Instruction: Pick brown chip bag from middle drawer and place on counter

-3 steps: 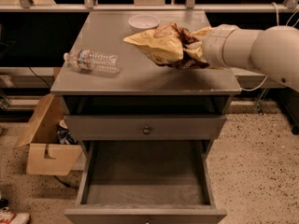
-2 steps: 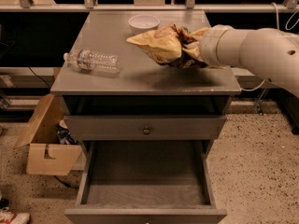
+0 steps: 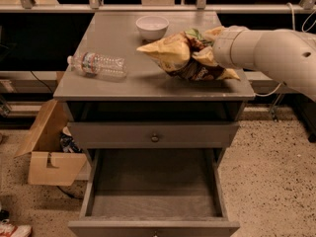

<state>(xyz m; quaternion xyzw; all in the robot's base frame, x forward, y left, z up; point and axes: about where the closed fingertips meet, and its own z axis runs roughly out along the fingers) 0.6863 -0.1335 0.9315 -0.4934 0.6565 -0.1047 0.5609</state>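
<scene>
Finding the pincer [image 3: 205, 58] buried in the crumpled chip bag [image 3: 170, 53]; cannot tell whether pinching or spread. Noting the bag sitting low over the counter's [image 3: 113, 33] right half, near the bowl [image 3: 152, 26], contact unclear. Advising letting the bag settle flat, well inside the edge. Reaching in level from the right, wrist straight.

Smooth cream-white arm [image 3: 276, 53], thick rounded tube segments, entering from 3 o'clock. Cylindrical wrist collar [image 3: 228, 47] with a faint ringed seam. Small dark dot [image 3: 307, 54] on the shell. Tool [image 3: 202, 58] largely hidden beyond the collar, toward 9 o'clock.
</scene>
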